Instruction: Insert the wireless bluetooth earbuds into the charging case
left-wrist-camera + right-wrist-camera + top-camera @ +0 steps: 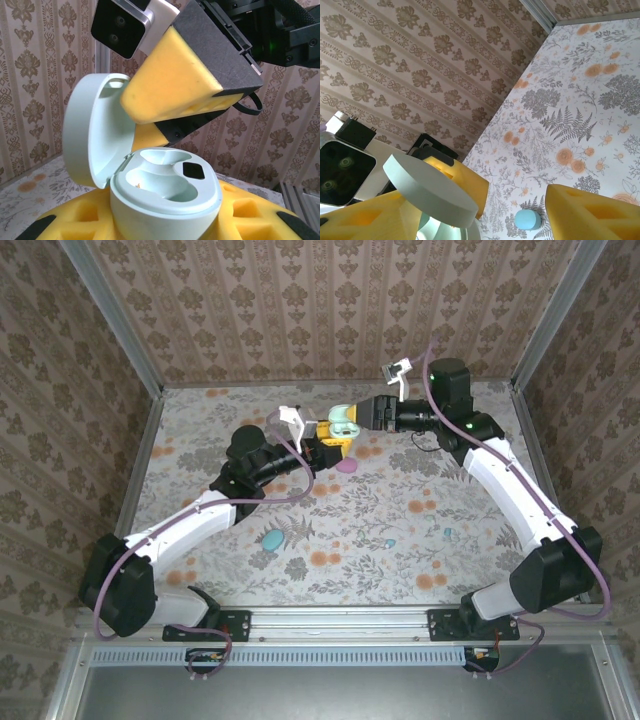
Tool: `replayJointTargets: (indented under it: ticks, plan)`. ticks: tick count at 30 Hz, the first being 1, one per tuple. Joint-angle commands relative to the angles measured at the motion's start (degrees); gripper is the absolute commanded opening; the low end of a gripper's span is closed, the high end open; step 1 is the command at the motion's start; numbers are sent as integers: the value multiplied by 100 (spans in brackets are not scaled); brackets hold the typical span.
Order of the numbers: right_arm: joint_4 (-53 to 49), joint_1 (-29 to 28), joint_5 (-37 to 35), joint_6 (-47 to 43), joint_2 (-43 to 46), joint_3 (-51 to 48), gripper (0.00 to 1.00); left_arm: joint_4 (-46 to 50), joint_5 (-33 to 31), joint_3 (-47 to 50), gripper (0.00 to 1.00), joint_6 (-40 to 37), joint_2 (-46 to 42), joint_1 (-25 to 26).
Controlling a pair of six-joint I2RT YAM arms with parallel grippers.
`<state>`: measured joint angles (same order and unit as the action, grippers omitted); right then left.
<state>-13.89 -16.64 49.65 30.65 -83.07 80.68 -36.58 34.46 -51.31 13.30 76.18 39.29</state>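
A mint charging case (165,200) stands upright with its lid (90,130) swung open, and my left gripper (165,222) is shut on its body between yellow foam pads (75,220). Both wells inside the case are empty. My right gripper (372,412) hovers open just above and behind the case, one yellow finger (170,85) touching the lid's rim. In the right wrist view the lid (430,192) sits between that gripper's spread fingers (590,215). Two tiny earbuds, one blue (391,542) and one mint (449,534), lie on the floral table.
A pink oval case (347,466) lies on the table just below the grippers. A blue oval case (272,538) rests near the left arm, and shows as a blue case (527,219) from the right wrist. Patterned walls (300,300) close in the table.
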Motion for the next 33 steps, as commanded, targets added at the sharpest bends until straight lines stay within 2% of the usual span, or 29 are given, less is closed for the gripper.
replayJointTargets:
  ticks: [1,6,11,16,18,20,24,26,29,33]
  plan:
    - [202,-4,-30,279,98,167,68,-287,4,-169,33,-126,-88,21]
    - [70,54,17,114,561,99,71,-351,-358,-19,34,-195,-157,18]
    - [62,294,-240,-12,1222,-360,73,-502,-398,86,34,-174,-185,-35]
    - [-775,629,-1122,-388,1773,-706,63,-561,-383,135,34,-127,-215,-113]
    - [-1452,928,-1499,-331,1731,-827,58,-559,-387,154,34,-128,-257,-132]
    - [-2200,1172,-1788,-218,1565,-941,48,-553,-403,197,34,-135,-317,-155]
    - [-2749,1364,-1653,-184,1197,-1481,40,-491,-452,287,34,-161,-489,-167]
    - [-2894,1374,-1923,49,1035,-1796,39,-444,-484,344,34,-186,-574,-176]
    - [-3121,1372,-2712,489,851,-2271,40,-360,-508,389,34,-226,-670,-180]
    - [-2883,1366,-3138,893,823,-3074,43,-359,-554,436,34,-240,-728,-176]
